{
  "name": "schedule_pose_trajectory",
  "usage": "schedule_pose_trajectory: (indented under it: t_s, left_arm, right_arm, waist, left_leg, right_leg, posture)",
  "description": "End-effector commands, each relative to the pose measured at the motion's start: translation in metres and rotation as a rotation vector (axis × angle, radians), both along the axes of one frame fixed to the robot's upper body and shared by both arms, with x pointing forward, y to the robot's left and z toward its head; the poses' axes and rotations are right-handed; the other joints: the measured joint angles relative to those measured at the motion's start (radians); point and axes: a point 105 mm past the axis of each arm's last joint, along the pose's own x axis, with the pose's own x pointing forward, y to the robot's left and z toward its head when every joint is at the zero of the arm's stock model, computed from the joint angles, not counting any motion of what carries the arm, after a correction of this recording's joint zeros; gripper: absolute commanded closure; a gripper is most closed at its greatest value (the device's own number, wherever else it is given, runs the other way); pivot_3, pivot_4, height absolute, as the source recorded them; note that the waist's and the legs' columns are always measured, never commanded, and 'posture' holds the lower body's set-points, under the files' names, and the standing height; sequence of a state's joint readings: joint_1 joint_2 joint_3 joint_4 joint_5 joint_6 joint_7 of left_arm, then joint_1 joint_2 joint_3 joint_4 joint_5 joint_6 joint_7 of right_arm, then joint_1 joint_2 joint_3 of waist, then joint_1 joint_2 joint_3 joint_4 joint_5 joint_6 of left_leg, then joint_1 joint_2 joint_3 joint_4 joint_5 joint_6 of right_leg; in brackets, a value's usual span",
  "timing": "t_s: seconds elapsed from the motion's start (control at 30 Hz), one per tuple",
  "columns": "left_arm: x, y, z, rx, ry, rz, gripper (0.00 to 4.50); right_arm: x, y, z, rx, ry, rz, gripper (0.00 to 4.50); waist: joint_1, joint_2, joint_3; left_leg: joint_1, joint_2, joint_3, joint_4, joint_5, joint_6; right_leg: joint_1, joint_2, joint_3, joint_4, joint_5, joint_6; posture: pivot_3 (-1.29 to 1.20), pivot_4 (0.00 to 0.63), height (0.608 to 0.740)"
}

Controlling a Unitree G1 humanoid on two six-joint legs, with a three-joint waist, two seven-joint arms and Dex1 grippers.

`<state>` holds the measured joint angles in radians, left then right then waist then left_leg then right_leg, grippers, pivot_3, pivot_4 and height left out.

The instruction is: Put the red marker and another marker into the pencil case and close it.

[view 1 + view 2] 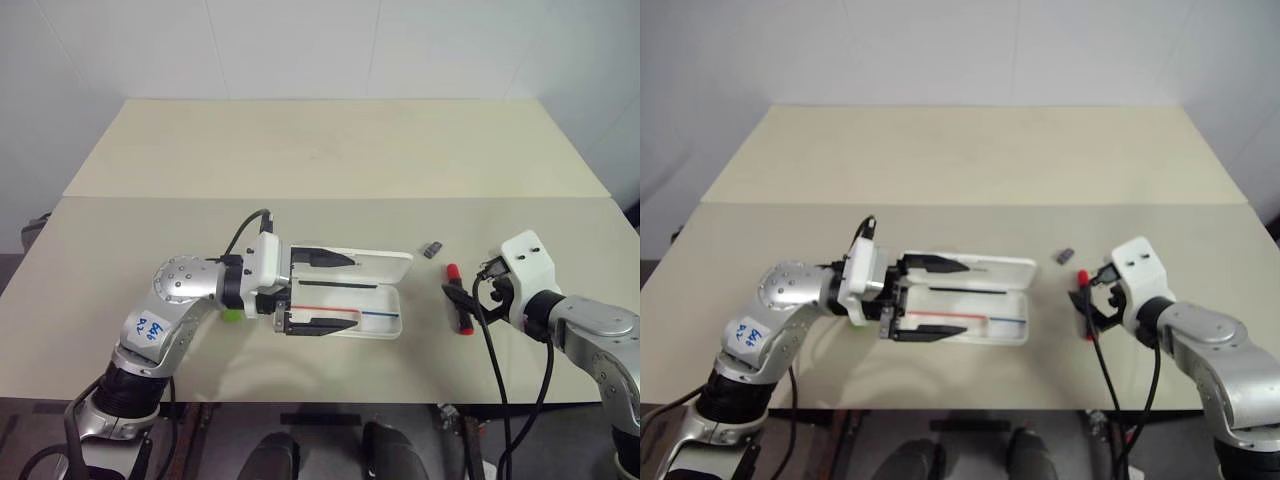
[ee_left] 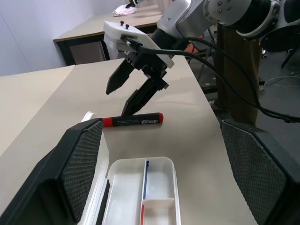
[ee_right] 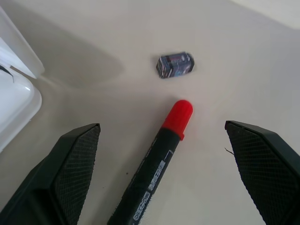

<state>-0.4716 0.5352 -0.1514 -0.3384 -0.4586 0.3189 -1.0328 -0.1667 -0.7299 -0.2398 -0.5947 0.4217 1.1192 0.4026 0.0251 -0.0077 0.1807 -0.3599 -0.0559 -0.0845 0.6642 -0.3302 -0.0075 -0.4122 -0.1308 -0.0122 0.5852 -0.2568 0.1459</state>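
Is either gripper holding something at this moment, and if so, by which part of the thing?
Nothing is held. The right gripper is open with the red marker lying on the table between its fingers; the left gripper is open above the pencil case.

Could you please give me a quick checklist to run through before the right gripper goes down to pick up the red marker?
1. Right gripper open: ok, its fingers stand wide apart.
2. Red marker between those fingers: ok, it lies on the table in the gap, untouched.
3. Small dark piece clear of the grasp: ok, it lies beyond the marker's red end.
4. Pencil case ready to receive: ok, its lid is open.
5. Left gripper out of the way: not ok, it hangs open over the case.
6. Green highlighter in place: cannot tell, mostly hidden behind the left arm.
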Motion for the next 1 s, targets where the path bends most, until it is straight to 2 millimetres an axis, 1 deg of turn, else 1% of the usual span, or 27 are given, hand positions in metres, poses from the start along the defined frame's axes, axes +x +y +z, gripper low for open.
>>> schedule_pose_trajectory:
  t_s: [0.03,0.17,0.33,0.57,0.7,0.83,1.0]
  left_arm:
    - [0.001,-0.009,0.002,0.021,-0.037,-0.002,0.29]
    - [0.002,-0.021,0.001,0.027,-0.040,0.001,0.29]
    - [0.002,-0.029,-0.003,0.030,-0.027,-0.005,0.29]
    - [0.000,-0.034,-0.009,0.043,-0.008,-0.003,0.29]
    - [0.001,-0.037,-0.012,0.067,-0.005,0.008,0.29]
    - [-0.004,-0.041,-0.009,0.040,0.011,-0.023,0.29]
    - [-0.004,-0.042,-0.013,0.063,0.022,-0.018,0.29]
  right_arm:
    - [-0.001,0.006,0.007,-0.008,-0.024,-0.011,0.00]
    - [0.001,0.008,0.005,0.002,0.003,-0.045,0.00]
    - [-0.001,0.011,-0.002,-0.003,0.050,-0.075,0.00]
    - [-0.004,0.012,-0.014,-0.003,0.110,-0.125,0.00]
    - [-0.002,0.007,-0.020,-0.013,0.143,-0.168,0.00]
    - [-0.004,0.008,-0.027,-0.021,0.182,-0.182,0.00]
    - [-0.003,0.009,-0.031,-0.010,0.201,-0.200,0.00]
  waist:
    - [0.000,0.000,0.000]
    - [0.000,0.000,0.000]
    - [0.000,0.000,0.000]
    - [0.000,0.000,0.000]
    - [-0.001,0.000,0.000]
    - [-0.001,0.000,0.000]
    - [-0.001,0.000,0.000]
  left_leg:
    - [0.000,0.000,0.000,0.000,0.000,0.000]
    - [0.000,0.000,0.000,0.000,0.000,0.000]
    - [0.000,0.000,0.000,0.000,0.000,0.000]
    - [0.000,0.000,0.000,0.000,0.000,0.000]
    - [0.000,0.000,0.000,0.000,0.000,0.000]
    - [0.000,0.000,0.000,0.000,0.000,0.000]
    - [0.000,0.000,0.000,0.000,0.000,0.000]
  right_leg:
    - [0.000,0.000,0.000,0.000,0.000,0.000]
    - [0.000,0.000,0.000,0.000,0.000,0.000]
    - [0.000,0.000,0.000,0.000,0.000,0.000]
    - [0.000,0.000,0.000,0.000,0.000,0.000]
    - [0.000,0.000,0.000,0.000,0.000,0.000]
    - [0.000,0.000,0.000,0.000,0.000,0.000]
    - [0.000,0.000,0.000,0.000,0.000,0.000]
  posture:
    - [0.00,0.150,0.740]
    - [0.00,0.150,0.740]
    - [0.00,0.150,0.740]
    - [0.00,0.150,0.740]
    - [0.00,0.150,0.740]
    - [0.00,0.150,0.740]
    - [0.00,0.150,0.740]
